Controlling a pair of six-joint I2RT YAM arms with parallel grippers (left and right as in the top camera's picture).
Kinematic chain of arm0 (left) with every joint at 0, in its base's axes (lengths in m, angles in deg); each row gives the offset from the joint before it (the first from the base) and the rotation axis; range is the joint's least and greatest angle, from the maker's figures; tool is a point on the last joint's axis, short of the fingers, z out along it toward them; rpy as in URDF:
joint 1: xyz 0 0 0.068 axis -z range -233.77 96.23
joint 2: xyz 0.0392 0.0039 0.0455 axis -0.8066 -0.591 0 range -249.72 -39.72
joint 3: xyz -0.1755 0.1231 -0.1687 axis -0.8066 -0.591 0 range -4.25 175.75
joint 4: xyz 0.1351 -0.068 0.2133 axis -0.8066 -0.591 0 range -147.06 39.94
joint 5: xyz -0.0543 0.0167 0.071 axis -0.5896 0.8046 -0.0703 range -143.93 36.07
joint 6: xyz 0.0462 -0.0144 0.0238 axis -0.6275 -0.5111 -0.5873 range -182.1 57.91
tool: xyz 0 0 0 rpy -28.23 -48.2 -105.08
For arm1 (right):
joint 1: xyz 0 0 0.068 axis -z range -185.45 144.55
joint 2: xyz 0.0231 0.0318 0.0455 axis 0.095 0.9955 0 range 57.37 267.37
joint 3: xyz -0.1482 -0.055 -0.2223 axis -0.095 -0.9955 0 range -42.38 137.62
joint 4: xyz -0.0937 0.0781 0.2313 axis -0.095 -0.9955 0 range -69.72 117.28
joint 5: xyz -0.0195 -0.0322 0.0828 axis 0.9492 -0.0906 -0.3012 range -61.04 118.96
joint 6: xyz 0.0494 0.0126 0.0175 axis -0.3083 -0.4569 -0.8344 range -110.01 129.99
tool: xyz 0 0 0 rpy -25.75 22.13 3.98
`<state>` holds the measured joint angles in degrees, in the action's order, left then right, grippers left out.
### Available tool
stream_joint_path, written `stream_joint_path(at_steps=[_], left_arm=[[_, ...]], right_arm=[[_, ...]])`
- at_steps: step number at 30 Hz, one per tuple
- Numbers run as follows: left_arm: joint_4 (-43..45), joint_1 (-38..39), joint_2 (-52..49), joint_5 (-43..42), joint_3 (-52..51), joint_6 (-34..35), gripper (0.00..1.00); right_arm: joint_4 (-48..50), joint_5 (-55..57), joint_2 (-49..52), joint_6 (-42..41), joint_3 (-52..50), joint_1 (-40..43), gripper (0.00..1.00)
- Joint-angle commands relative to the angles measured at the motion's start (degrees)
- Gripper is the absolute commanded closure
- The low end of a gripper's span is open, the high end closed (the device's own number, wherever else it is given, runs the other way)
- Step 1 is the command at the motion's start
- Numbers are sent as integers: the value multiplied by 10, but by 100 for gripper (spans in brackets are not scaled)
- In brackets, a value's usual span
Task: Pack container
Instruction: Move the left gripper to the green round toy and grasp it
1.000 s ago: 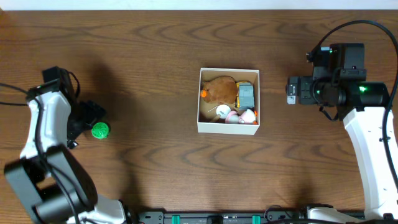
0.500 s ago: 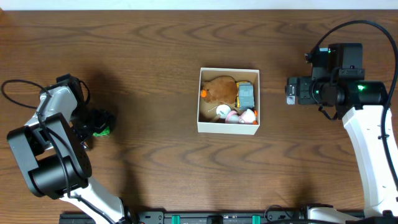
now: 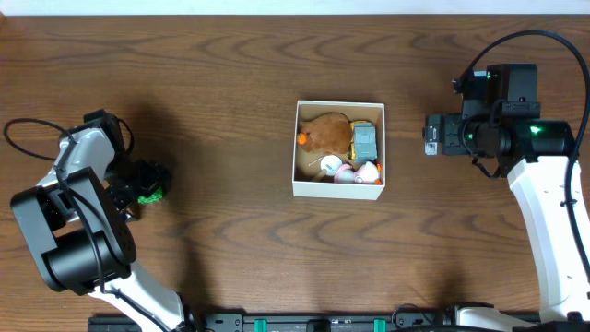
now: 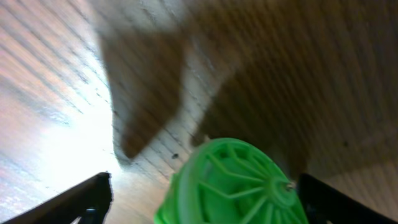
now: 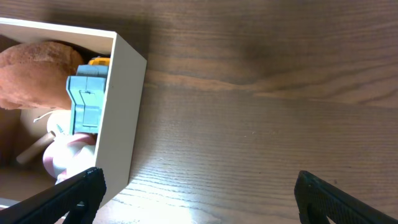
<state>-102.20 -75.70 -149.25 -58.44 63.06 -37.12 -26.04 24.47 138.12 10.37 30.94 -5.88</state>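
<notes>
A ribbed green plastic disc [image 4: 233, 183], cut off below, sits between the wide-spread fingers of the left gripper [image 4: 202, 199]. The right gripper [image 5: 198, 190], equally wide, frames the grained wooden table [image 5: 261, 124] beside the white-walled container [image 5: 121, 118].

Overhead looks straight down; only the left wrist view sits low, the right sharing the container [image 3: 337, 189].

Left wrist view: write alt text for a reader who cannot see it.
A green ribbed toy sits on the wooden table, between the two dark fingertips of the open left gripper. A soft shadow falls across the wood above it.
</notes>
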Motion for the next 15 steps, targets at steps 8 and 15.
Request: stream_joint_path(at_steps=[8, 15], left_arm=[[-5, -1, -7, -16, -5, -7, 27], [-5, -1, -7, -16, -5, -7, 37]], right_arm=[[-1, 0, 4, -10, -3, 4, 1], [-1, 0, 4, -10, -3, 4, 1]])
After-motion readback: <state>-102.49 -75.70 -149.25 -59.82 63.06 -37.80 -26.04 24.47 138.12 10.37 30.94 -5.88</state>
